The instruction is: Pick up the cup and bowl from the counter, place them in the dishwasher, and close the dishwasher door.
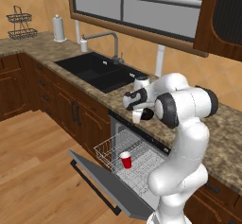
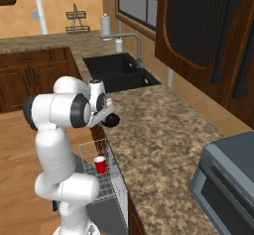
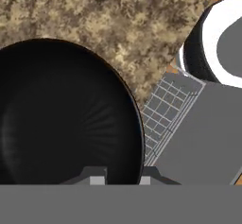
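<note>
Black bowl point(image 3: 66, 114): glossy, shallow, right at the claw; in the hand view its rim passes between the two finger tips, one pad point(image 3: 97, 176) over the inside of the bowl, the other just outside the rim.
Claw point(image 3: 120, 179): clamped on the bowl's rim, as far as the hand view shows; in the right base view the bowl point(image 2: 111, 120) sits at the end of the hand, over the counter's front edge.
Bowl height: lifted or resting on the granite, cannot tell.
Counter point(image 2: 163, 130): speckled brown-and-tan granite, running from the black sink basin point(image 1: 97, 72) past the arm.
Red cup point(image 1: 125, 159): upright in the white wire rack point(image 1: 113, 150), white inside showing; well below the claw and apart from it.
Dishwasher point(image 1: 142, 171): under the counter, rack pulled out.
Dishwasher door point(image 1: 101, 183): grey panel dropped open, slanting upward, black bar handle along its outer edge.
Arm: white, elbow bent high above the open door, hand reaching to the counter edge.
Faucet point(image 1: 106, 41): behind the basin.
Paper-towel roll point(image 1: 58, 28): far corner of the counter.
</note>
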{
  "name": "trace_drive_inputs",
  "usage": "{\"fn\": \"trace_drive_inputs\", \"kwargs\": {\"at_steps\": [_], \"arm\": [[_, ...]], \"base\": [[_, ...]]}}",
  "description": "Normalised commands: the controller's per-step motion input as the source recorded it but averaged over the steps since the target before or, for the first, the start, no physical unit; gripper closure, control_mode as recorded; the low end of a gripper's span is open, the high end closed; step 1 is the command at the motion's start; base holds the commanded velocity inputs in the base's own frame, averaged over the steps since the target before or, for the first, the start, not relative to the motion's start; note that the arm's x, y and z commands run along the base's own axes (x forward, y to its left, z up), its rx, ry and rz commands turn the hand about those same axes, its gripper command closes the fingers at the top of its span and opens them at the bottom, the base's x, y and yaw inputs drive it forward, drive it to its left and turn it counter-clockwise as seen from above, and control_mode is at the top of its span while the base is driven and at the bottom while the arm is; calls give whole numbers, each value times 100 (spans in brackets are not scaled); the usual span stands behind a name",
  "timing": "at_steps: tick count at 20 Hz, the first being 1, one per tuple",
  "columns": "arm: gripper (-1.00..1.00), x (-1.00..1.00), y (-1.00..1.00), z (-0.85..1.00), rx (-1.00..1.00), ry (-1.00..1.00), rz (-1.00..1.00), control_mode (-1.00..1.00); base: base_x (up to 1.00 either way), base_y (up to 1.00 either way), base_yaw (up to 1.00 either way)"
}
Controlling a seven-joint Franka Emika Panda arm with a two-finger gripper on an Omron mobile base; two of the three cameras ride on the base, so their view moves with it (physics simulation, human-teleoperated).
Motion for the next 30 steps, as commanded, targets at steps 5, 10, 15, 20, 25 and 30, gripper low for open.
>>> {"fn": "trace_drive_inputs", "kwargs": {"at_steps": [5, 10, 15, 20, 25, 30], "arm": [[100, -100, 42, 38, 0, -6, 0, -100], [100, -93, 49, 19, 0, 0, 0, -100], [100, -64, 44, 7, 3, 8, -2, -100], [100, -6, 35, 0, 0, 14, -3, -100], [100, 0, 35, -9, 0, 23, 0, -100], [100, 11, 37, -34, 0, 21, 0, -100]], "base": [[0, 0, 0], [0, 0, 0], [0, 0, 0], [0, 0, 0], [0, 0, 0], [0, 0, 0]]}}
